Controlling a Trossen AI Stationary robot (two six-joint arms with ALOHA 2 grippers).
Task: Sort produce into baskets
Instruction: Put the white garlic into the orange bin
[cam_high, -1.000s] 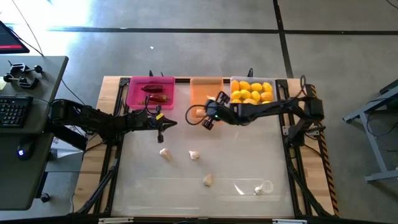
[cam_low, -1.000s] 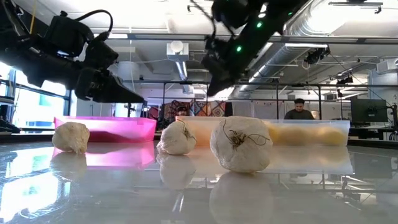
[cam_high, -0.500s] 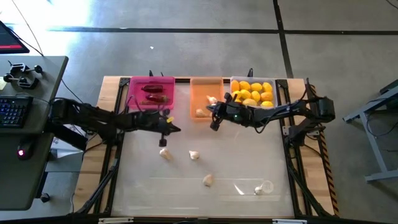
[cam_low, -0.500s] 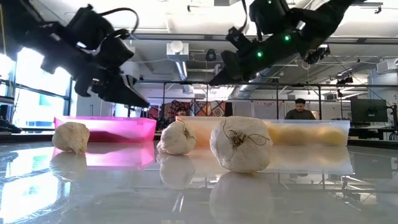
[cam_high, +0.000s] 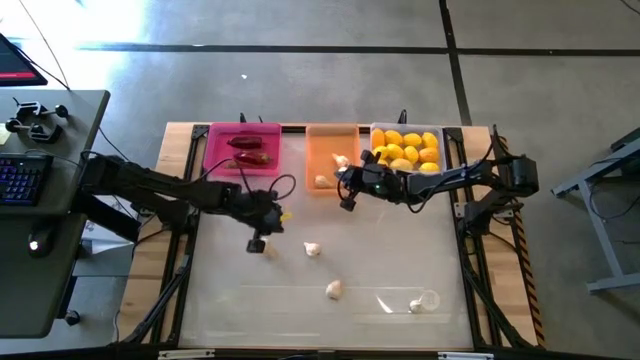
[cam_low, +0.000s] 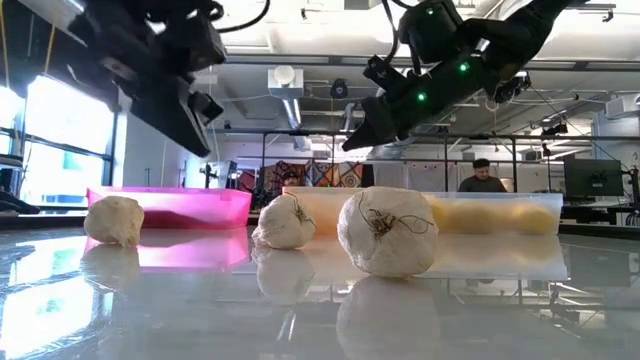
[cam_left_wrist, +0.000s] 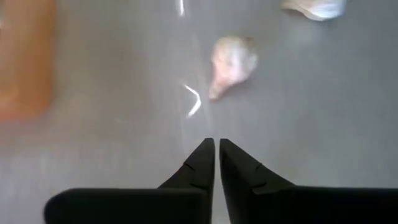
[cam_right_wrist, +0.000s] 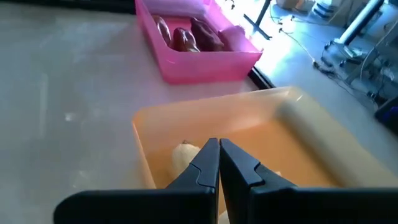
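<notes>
Left end effector (cam_high: 256, 243), fingers pressed together and empty, hangs over the worktop (cam_high: 380, 262) just above a loose garlic bulb (cam_left_wrist: 230, 60); two more garlic bulbs (cam_high: 313, 249) (cam_high: 334, 290) lie apart on the open surface. Right end effector (cam_high: 347, 200), likewise closed on nothing, sits at the near edge of the orange tray (cam_high: 322, 145), which holds two garlic bulbs (cam_high: 340, 160). The pink tray (cam_high: 217, 145) contains dark red chili peppers (cam_high: 250, 150), and the clear tray (cam_high: 437, 135) is filled with lemons (cam_high: 405, 147).
</notes>
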